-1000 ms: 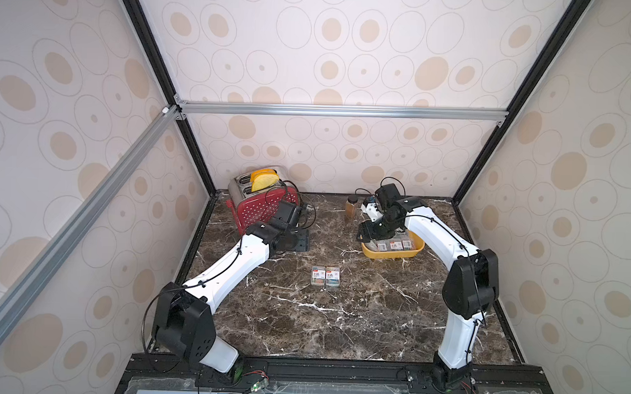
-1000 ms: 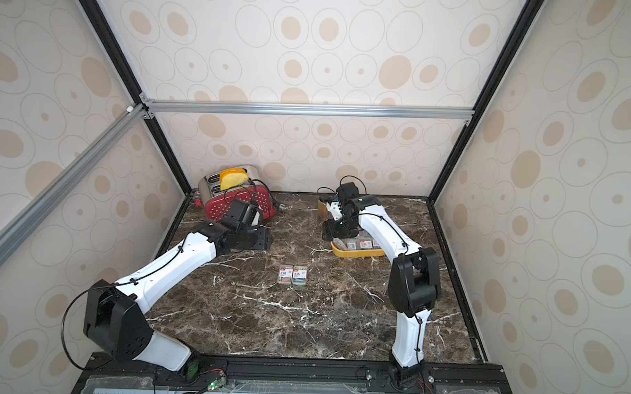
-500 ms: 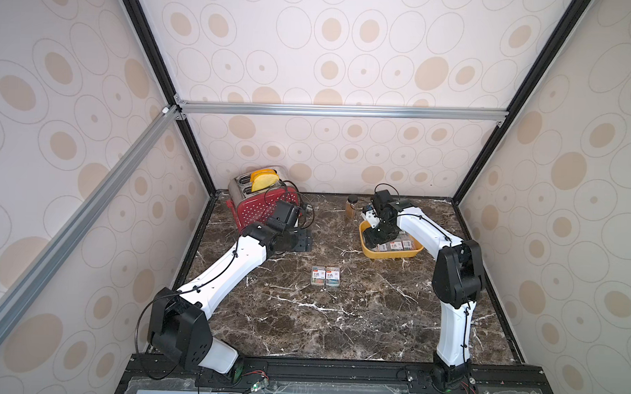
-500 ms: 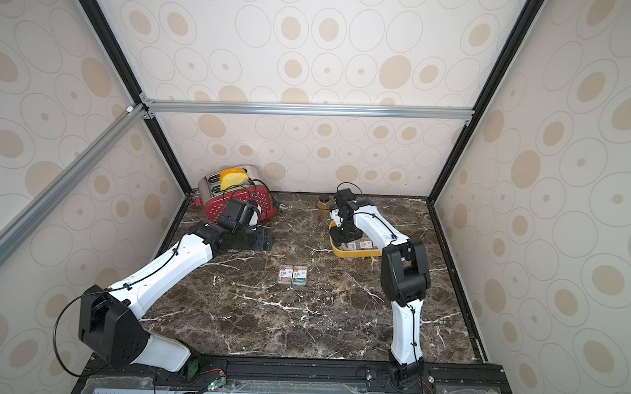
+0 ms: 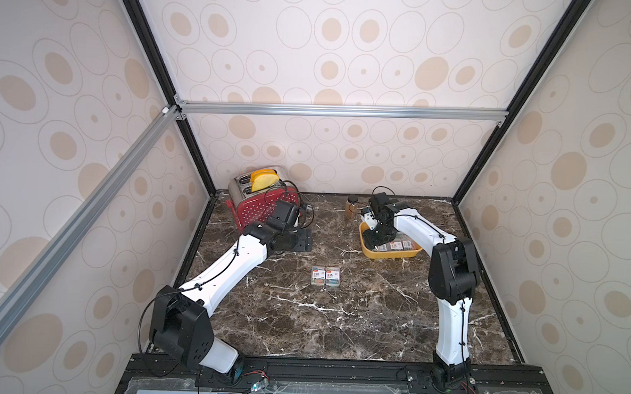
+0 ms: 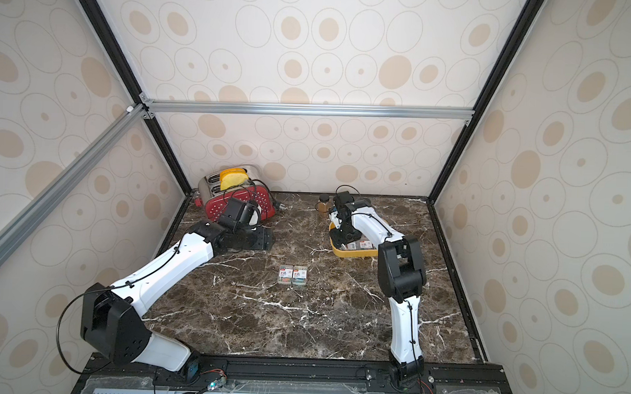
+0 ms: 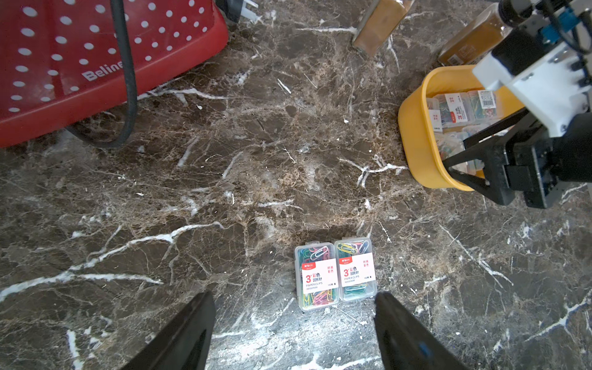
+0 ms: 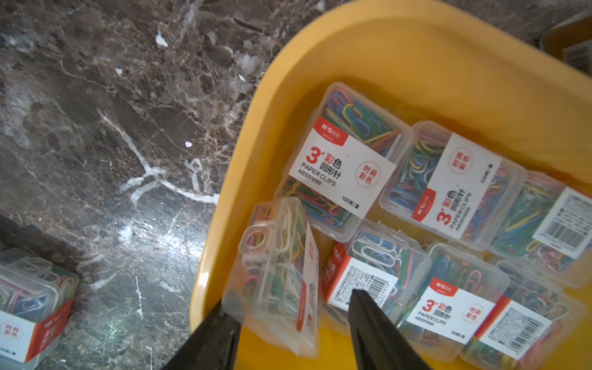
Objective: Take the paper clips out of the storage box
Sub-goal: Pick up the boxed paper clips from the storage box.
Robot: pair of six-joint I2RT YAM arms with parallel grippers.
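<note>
Paper clips point(image 8: 342, 173) fill clear cases with white-and-red labels inside the yellow storage box point(image 8: 416, 51); one tilted case point(image 8: 275, 256) stands between the part-open fingers of the right gripper point(image 8: 286, 298). Left gripper point(image 7: 293, 296) gapes wide, two cases point(image 7: 334, 272) just ahead.

Patterned booth around a marble table point(image 5: 302, 313).
Cream walls point(image 5: 347, 62) printed with tan ovals and thin rings stand on three sides, framed by black posts point(image 5: 483, 157) and a silver rail point(image 5: 338, 110); the table is dark brown, veined white.
</note>
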